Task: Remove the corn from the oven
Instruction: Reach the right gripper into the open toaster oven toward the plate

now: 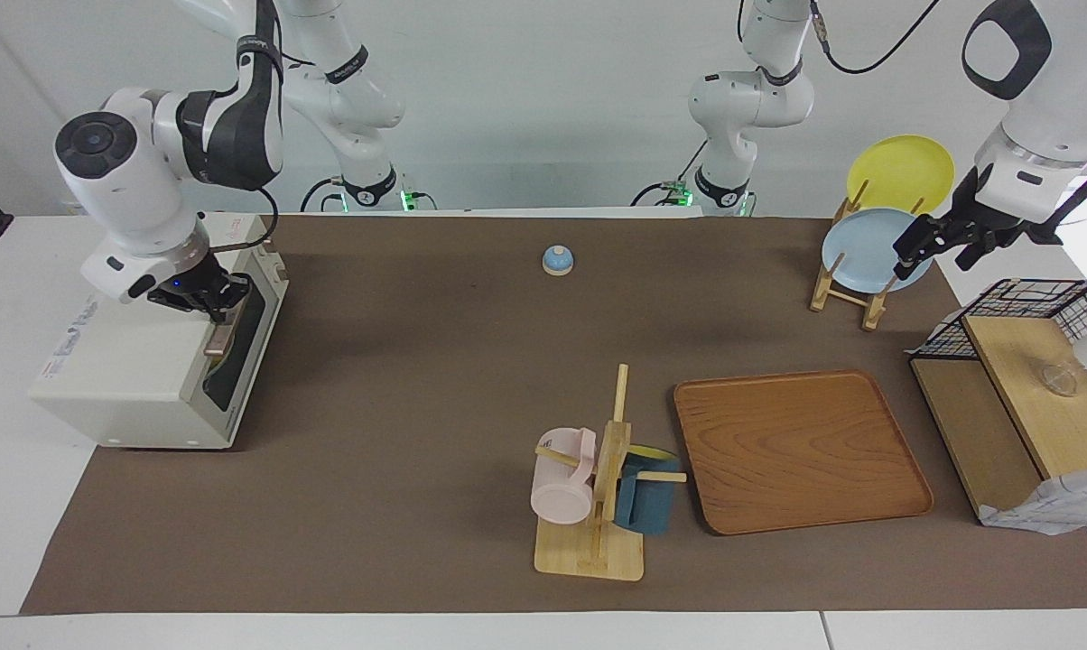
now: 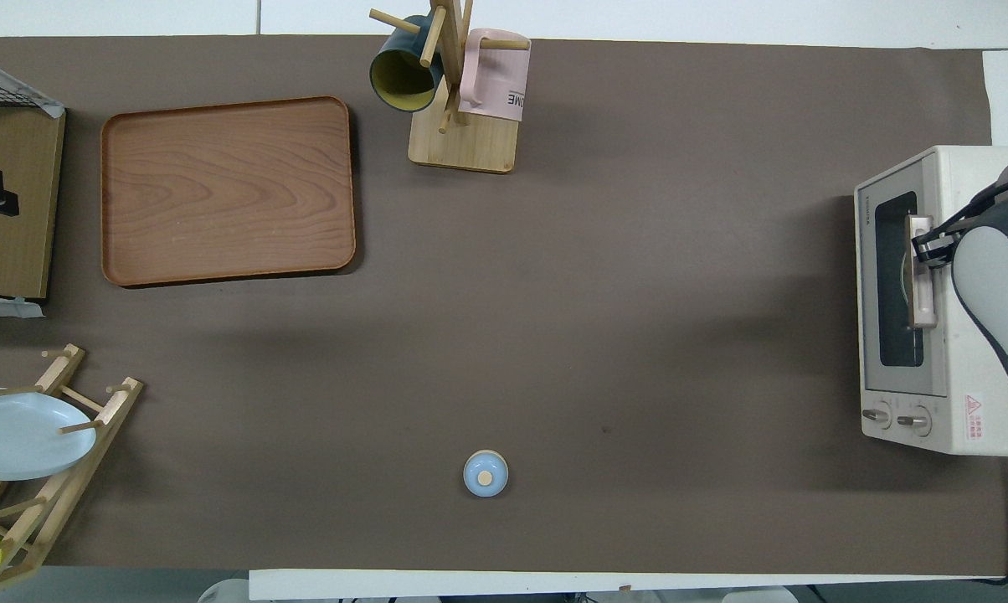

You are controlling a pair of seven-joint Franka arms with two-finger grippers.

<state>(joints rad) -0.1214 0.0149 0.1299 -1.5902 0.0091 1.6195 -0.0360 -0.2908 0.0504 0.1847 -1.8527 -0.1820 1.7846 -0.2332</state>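
Over at the right arm's end of the table sits the boxy cream-white toaster oven (image 1: 160,357) with its dark glass door closed. The right gripper (image 1: 221,302) is down at the top of that door, its fingers clamped together on the tan bar handle (image 2: 919,272), gripping it toward the end farther from the robots. Behind the glass a faint pale curve shows behind the handle; whether that is the tapered corn cob cannot be told from either view.

The left gripper (image 1: 924,244) hangs in the air over the wire basket with boards, its fingers spread apart and holding nothing; that arm waits. The blue plate stands in a small wooden plate rack (image 1: 843,289) at the left arm's end of the table, with a yellow round plate (image 1: 900,171) in the slot nearer to the robots.

Beside the rack, farther from the robots, is a black wire basket (image 1: 1022,307) with wooden boards. A brown rectangular wooden tray (image 1: 801,451) lies flat next to it, toward the middle. A wooden mug tree (image 1: 598,506) just beside the tray carries a pink mug (image 1: 562,478) and a dark blue mug (image 1: 647,501). A small blue dome-shaped bell (image 1: 557,260) sits alone near the robots' edge.
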